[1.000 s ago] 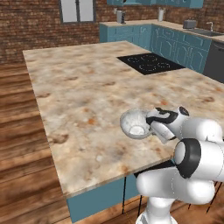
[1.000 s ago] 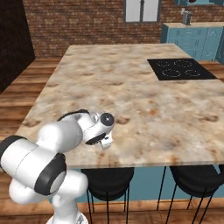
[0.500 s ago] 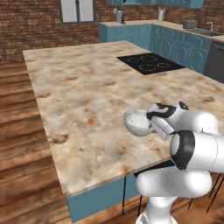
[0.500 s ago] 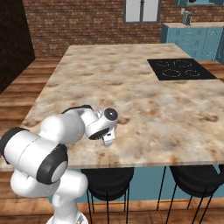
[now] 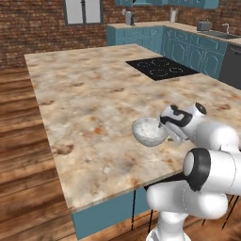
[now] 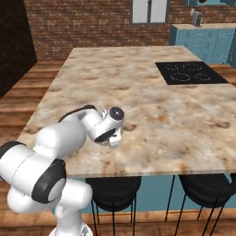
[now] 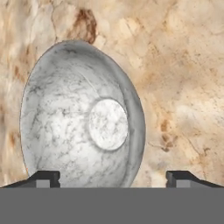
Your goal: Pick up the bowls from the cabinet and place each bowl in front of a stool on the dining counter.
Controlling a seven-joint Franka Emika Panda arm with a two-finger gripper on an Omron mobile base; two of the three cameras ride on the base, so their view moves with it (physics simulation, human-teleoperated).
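Observation:
A grey-white marbled bowl (image 5: 149, 132) rests on the dining counter (image 5: 89, 94) near its front edge, sitting upright. In the hand view the bowl (image 7: 83, 122) shows its pale inside and flat round bottom. My gripper (image 5: 168, 132) sits right beside its rim, on the side toward the counter's front edge. The gripper (image 7: 113, 178) is open: both dark fingertips (image 7: 46, 177) stand wide apart, and the right one is clear of the bowl. From the right base view the hand (image 6: 113, 136) hides the bowl. The cabinet is out of view.
A black cooktop (image 5: 160, 68) is set into the far right part of the counter (image 6: 152, 101). Two black stools (image 6: 113, 189) (image 6: 207, 186) stand under the counter's front edge. Teal units (image 5: 188, 44) line the back wall. Wood floor lies to the left.
The jaws went from shut on the bowl's rim to wide apart, letting the bowl go. The bowl has come down onto the counter. The hand shifted slightly forward.

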